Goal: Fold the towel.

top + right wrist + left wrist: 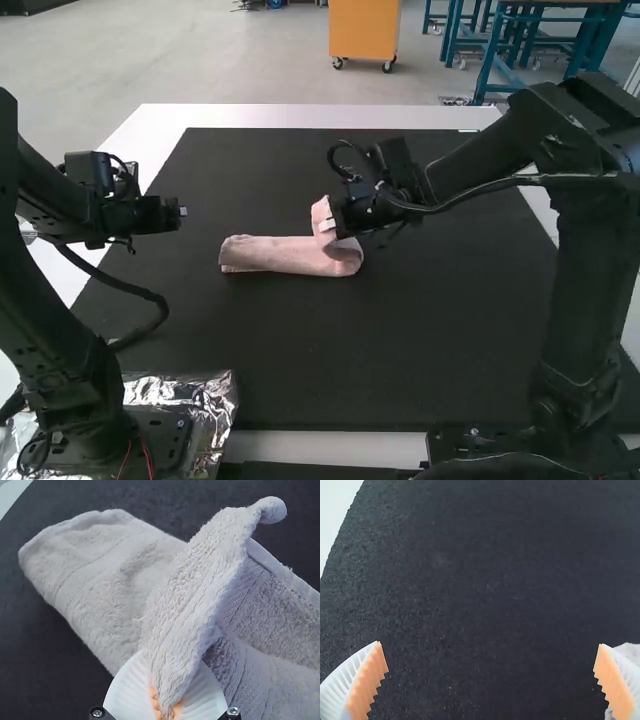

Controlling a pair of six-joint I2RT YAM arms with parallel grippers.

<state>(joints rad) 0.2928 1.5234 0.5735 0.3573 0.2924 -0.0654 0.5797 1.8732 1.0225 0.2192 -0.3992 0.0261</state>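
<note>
Towel [275,255], pale pink, lies on the black mat [420,330] covering much of the white counter [300,116]. It makes a narrow strip, probably folded in layers, though the high view is poor for counting them. Crumpled foil [215,405] sits around the left arm's base. At the towel's right end, a raised flap curls up into the right pincer [329,228], which is pinching its gathered edge between orange pads [155,700]. The left pincer [182,211] is spread wide above the mat, apart from the towel and beyond its left end.
</note>
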